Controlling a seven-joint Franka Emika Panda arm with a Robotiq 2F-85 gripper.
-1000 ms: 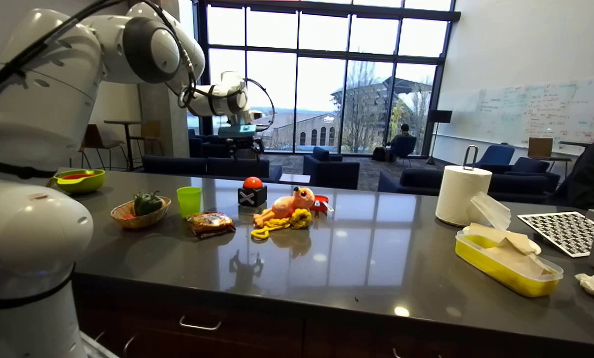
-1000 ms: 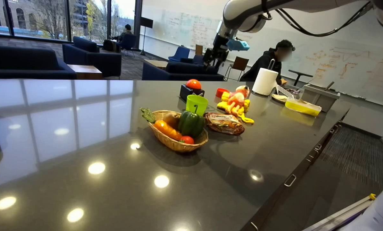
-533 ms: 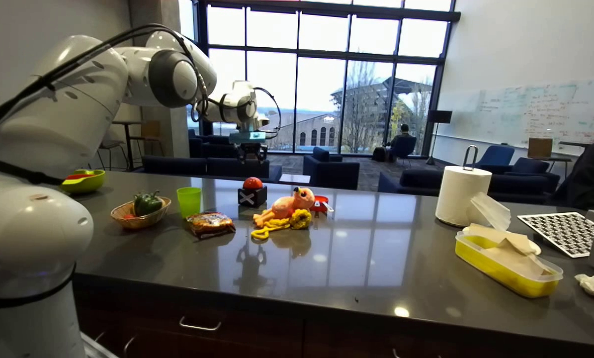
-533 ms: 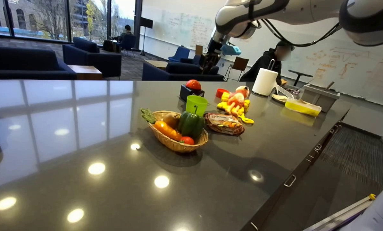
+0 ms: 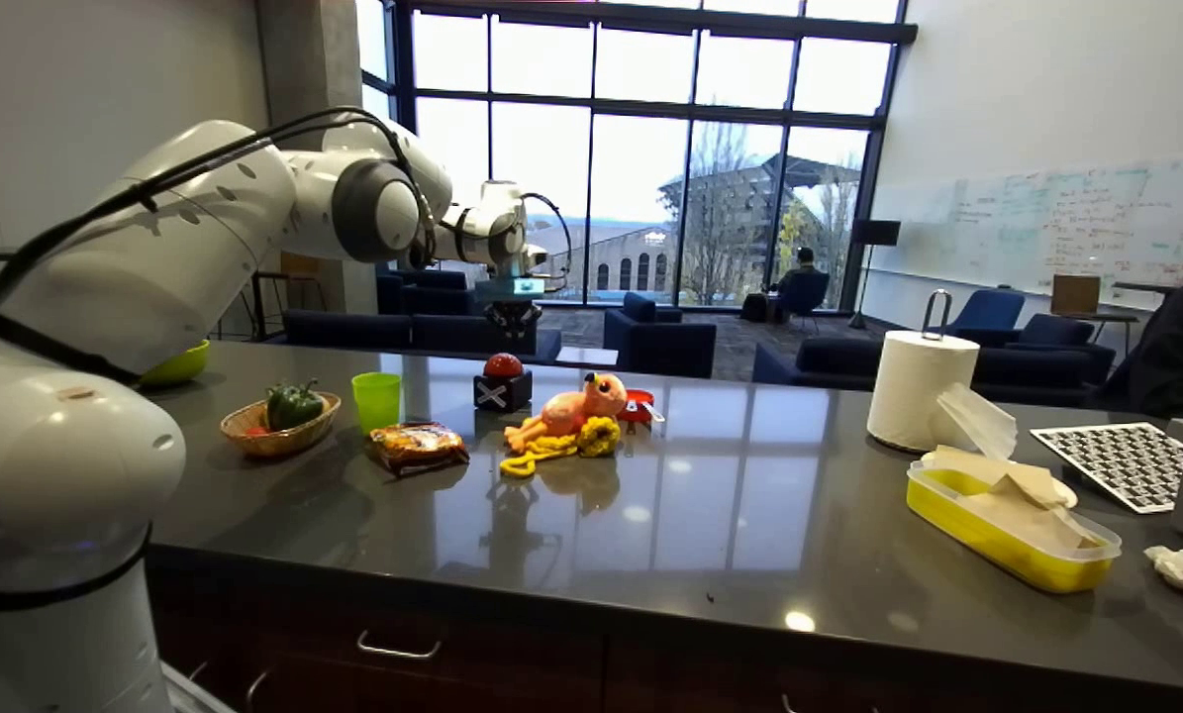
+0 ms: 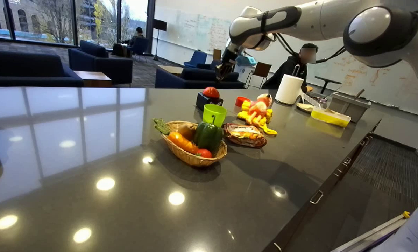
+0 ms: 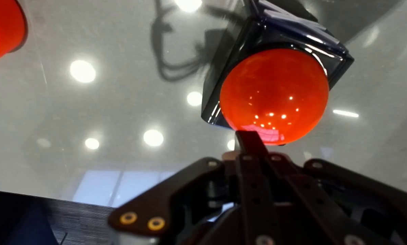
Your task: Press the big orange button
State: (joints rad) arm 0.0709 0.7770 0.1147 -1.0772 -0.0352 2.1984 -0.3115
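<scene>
Orange-red and glossy, the big orange button [image 7: 275, 92] caps a dark base [image 7: 285, 34] on the tabletop [image 5: 848, 555], between the green cup [image 5: 377, 401] and plush bird [image 5: 581, 404] in an exterior view. The gripper [image 7: 256, 144], tips pressed together on nothing, hangs just above it. I'd expect a stiff, slick dome on a light box that could skid — push straight down at the crown, no grasp.

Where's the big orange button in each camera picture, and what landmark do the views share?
In an exterior view, the orange button is just left of centre, at mid-height.
In an exterior view, the orange button is midway across, in the upper half.
In the wrist view, the orange button is right of centre, mostly in the upper half.
Shared landmark: the dark boxy base under it, in all three.
</scene>
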